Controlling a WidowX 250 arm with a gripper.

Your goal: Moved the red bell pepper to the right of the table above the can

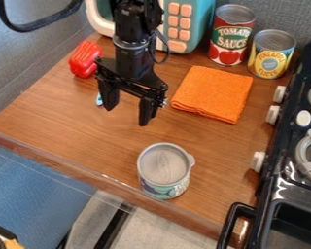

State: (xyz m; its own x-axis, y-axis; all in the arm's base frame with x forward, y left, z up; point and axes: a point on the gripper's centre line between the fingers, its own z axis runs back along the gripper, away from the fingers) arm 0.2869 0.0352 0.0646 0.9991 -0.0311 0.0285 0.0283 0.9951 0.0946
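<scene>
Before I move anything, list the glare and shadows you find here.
Camera view: small highlights on the red pepper; bright glints along the black stove's edges; light looks diffuse, with only soft shadows on the table, none hard-edged.

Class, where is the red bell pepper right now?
In the camera view, the red bell pepper lies at the upper left of the wooden table, near the grey wall, left of the gripper.
</scene>
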